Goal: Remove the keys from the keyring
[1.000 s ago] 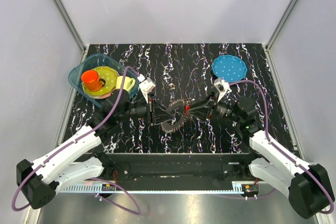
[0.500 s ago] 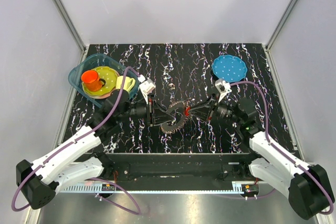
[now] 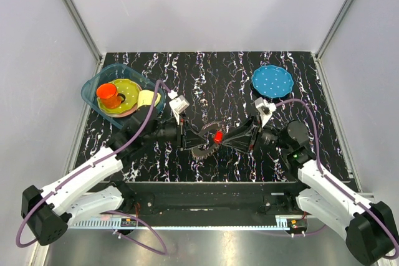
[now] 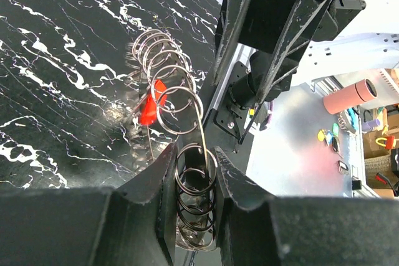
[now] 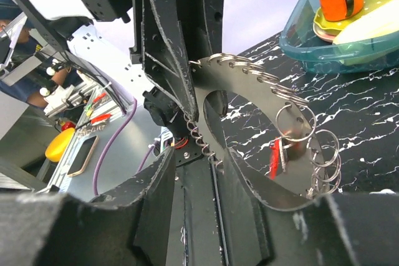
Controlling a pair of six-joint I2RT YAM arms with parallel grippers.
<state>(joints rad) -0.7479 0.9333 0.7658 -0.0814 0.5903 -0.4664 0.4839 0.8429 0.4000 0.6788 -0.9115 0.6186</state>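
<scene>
L tool pinches keyring rim, over near-centre desk. R tool part-spread beside keyring; grip: empty. 1 red key on keyring.

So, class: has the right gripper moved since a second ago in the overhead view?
Yes, slightly: the right gripper has shifted down the view, toward the arms' side, ending farther from the blue plate.
</scene>
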